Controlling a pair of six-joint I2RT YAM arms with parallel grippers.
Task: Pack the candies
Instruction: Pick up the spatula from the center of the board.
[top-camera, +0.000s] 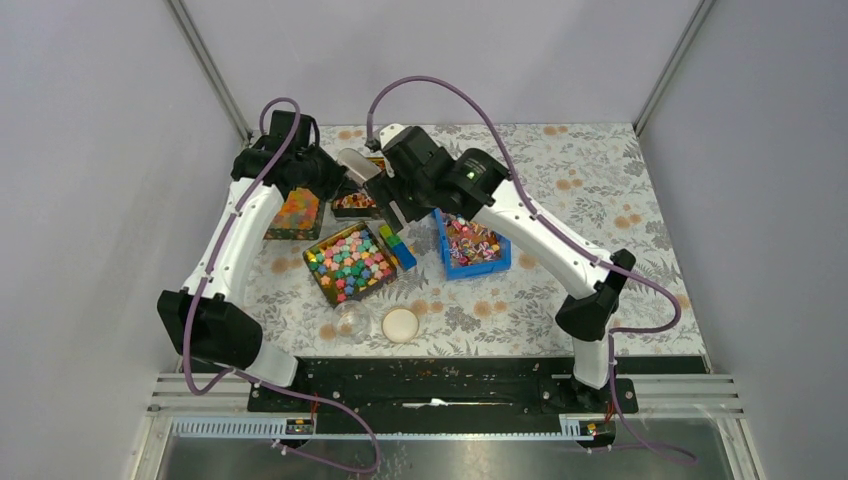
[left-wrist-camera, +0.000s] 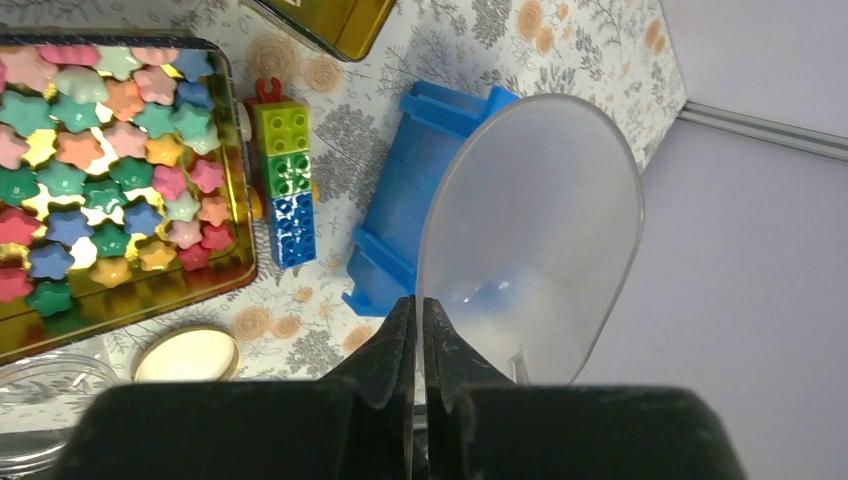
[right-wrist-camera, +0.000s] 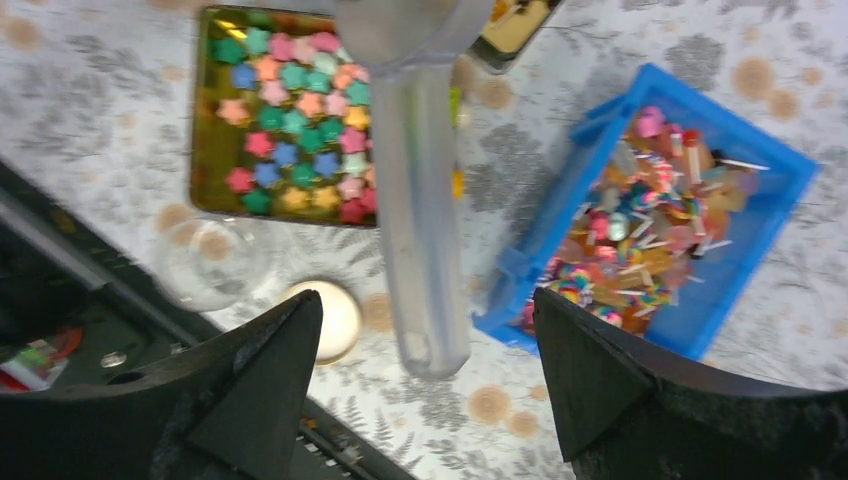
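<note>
The candies (top-camera: 472, 240) lie heaped in a blue bin (top-camera: 495, 265) right of centre; in the right wrist view they (right-wrist-camera: 650, 220) show as a mixed pile of small wrapped sweets. My left gripper (left-wrist-camera: 420, 305) is shut on the rim of a translucent plastic scoop (left-wrist-camera: 530, 230), which it holds above the table and which hides the candies in that view. The scoop's handle (right-wrist-camera: 420, 220) hangs between the fingers of my right gripper (right-wrist-camera: 425, 320), which is open and touches nothing. Both grippers meet at the back centre (top-camera: 375, 185).
A gold tin of pastel flower blocks (top-camera: 350, 262) sits left of the bin, and a short stack of toy bricks (top-camera: 395, 245) stands between them. A clear jar (top-camera: 352, 320) and its round lid (top-camera: 400, 325) sit near the front edge. Two more tins (top-camera: 295, 213) stand at the back left.
</note>
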